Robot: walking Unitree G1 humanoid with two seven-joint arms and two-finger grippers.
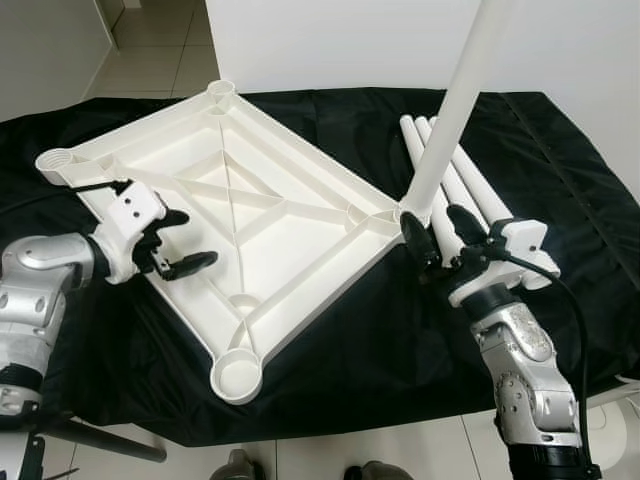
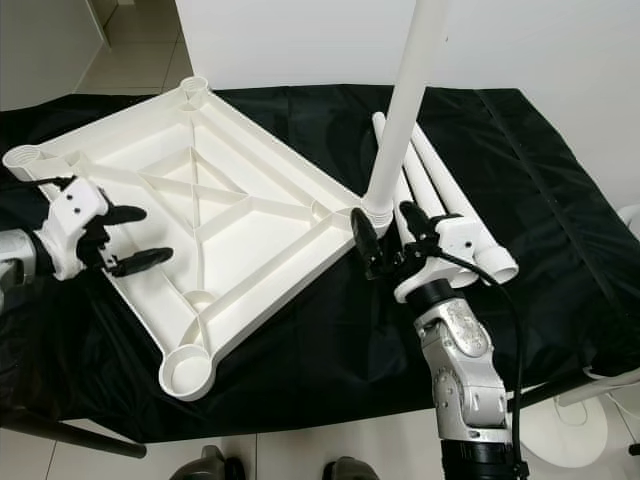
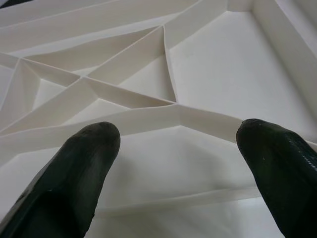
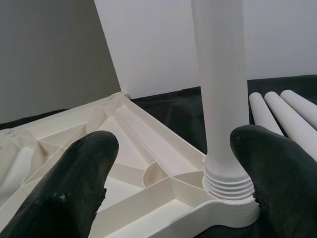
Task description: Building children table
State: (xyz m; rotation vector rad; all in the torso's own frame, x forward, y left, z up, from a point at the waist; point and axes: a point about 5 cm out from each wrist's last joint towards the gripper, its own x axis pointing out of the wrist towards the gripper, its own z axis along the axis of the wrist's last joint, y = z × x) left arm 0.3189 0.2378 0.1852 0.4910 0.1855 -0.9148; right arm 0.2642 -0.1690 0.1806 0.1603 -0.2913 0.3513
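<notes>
**Seating leg no. 1 in the tabletop corner**

Lying underside-up on the black cloth (image 1: 360,340), the white tabletop (image 1: 290,250) had its ribs and four corner sockets facing up, presumably so legs could go in from above. One leg (image 1: 450,110) stood upright in the socket nearest the right gripper (image 1: 428,240), thread rings showing above the rim, so prob. not fully screwed down. R gripper sat at the leg's base w/ fingers spread wide, one either side, not clamping it. Three spare legs (image 1: 470,190) lay side by side on the cloth just behind, within reach for the other sockets. Left gripper (image 1: 175,243) hovered over the tabletop's left edge, fingers apart, holding nothing; likely placed to steady the top.
</notes>
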